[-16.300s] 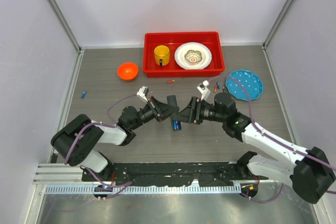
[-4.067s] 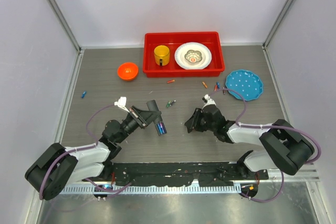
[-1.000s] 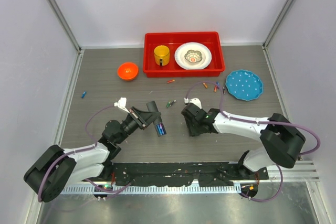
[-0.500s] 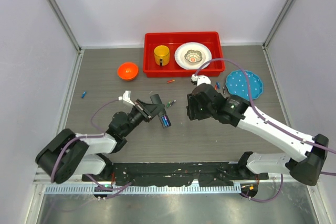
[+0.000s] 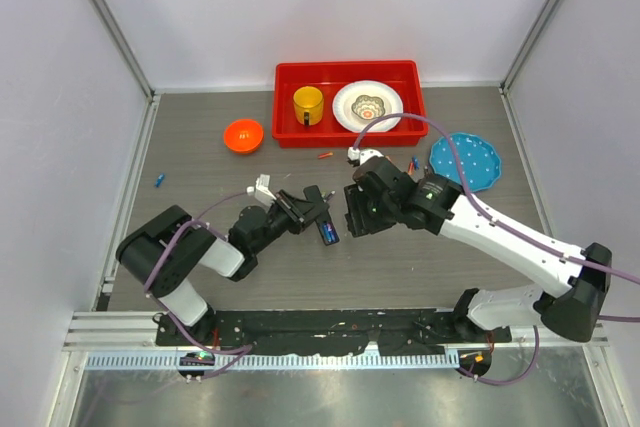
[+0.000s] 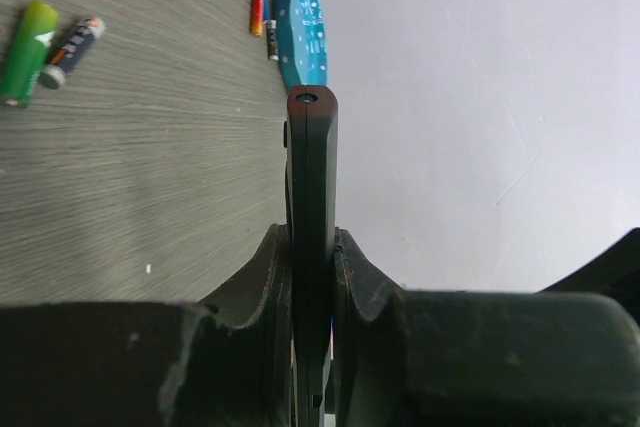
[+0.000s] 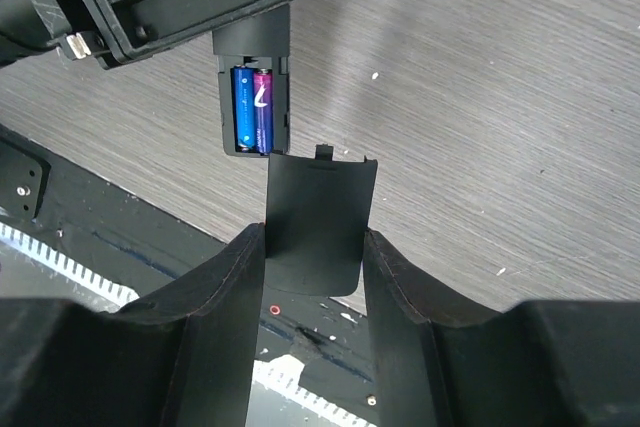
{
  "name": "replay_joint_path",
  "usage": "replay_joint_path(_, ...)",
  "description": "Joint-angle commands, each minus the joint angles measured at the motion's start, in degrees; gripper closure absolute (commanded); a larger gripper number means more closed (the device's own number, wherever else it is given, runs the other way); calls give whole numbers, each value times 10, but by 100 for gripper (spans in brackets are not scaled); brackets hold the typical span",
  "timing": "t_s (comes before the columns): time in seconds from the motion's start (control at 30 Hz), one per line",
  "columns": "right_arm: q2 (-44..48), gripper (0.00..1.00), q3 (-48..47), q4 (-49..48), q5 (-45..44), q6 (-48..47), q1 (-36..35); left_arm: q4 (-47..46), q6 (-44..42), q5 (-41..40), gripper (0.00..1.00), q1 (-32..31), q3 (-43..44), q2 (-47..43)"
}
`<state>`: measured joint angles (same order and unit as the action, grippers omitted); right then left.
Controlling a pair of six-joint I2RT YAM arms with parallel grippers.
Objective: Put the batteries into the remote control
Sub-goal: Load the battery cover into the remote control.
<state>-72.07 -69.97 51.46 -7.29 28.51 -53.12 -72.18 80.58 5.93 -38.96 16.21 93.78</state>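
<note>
My left gripper (image 5: 318, 219) is shut on the black remote control (image 5: 327, 231) and holds it above the table's middle. In the left wrist view the remote control (image 6: 311, 177) stands edge-on between the fingers of the left gripper (image 6: 312, 239). Its open compartment (image 7: 255, 107) holds two batteries, one blue and one purple. My right gripper (image 7: 313, 237) is shut on a flat black battery cover (image 7: 318, 217), whose tabbed edge sits just below the compartment. In the top view the right gripper (image 5: 352, 212) is close to the right of the remote.
Loose batteries lie on the table: a green one (image 6: 25, 37), a dark one (image 6: 70, 50), a blue one (image 5: 159, 181), a red one (image 5: 324, 155). At the back are a red tray (image 5: 285, 137) with a yellow mug (image 5: 308, 104), an orange bowl (image 5: 243, 135) and a blue plate (image 5: 465, 160).
The left gripper carried the remote to the right and up the table. The right arm rose and swung over, bringing the cover beside the remote's open compartment.
</note>
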Motion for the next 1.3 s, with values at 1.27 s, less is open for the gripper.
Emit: replay_joint_path(1.27, -98, 94, 8, -107, 2, 24, -36, -164, -35, -19, 100, -23, 21, -47)
